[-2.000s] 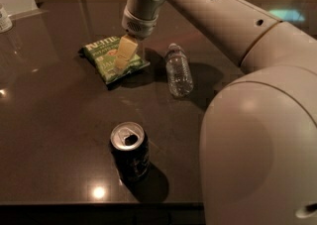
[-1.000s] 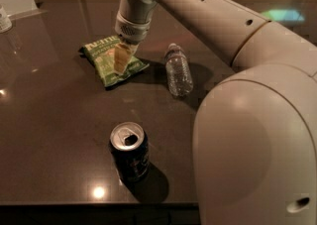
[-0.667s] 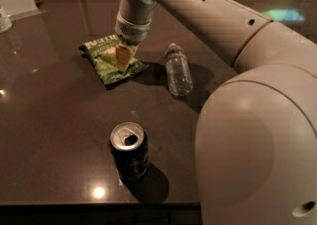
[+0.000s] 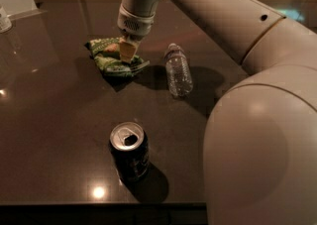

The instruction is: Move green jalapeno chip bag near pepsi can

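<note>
The green jalapeno chip bag (image 4: 110,58) sits crumpled at the back of the dark table, its right edge bunched up and raised a little over its shadow. My gripper (image 4: 127,50) comes down from above onto the bag's right side, and its yellowish fingers are pinched on the bag. The pepsi can (image 4: 130,150) stands upright near the table's front edge, dark with a silver top and an open tab hole. It is well in front of the bag and apart from it.
A clear plastic water bottle (image 4: 178,70) lies on its side just right of the bag. My arm's large pale body (image 4: 262,144) fills the right side. A white object (image 4: 5,20) stands at the far left. The table's front edge (image 4: 99,203) runs just below the can.
The gripper has come down onto the bag's right side and closed on it. The bag has gone from lying flat to bunched up and slightly raised. Can and bottle have not moved.
</note>
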